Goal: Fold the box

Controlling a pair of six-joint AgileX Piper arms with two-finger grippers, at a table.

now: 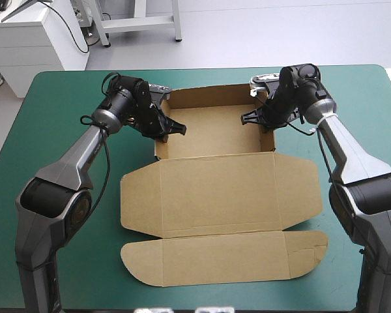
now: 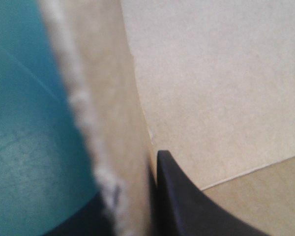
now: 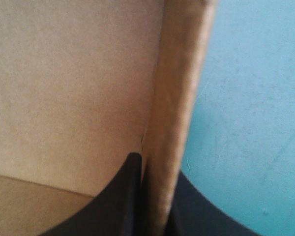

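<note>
Brown box (image 1: 215, 176) mid-table on teal-green cover (image 1: 52, 98): far half a walled tray, lid flat toward the near edge. Left gripper (image 1: 174, 128) clamped on the tray's left wall, right gripper (image 1: 249, 119) on its right wall. Only in wrist views: wall pinched between black fingers (image 2: 187, 211), one inside, one outside.

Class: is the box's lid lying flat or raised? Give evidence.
Flat: the lid lies spread on the teal-green cover, while the tray's walls stand up.
</note>
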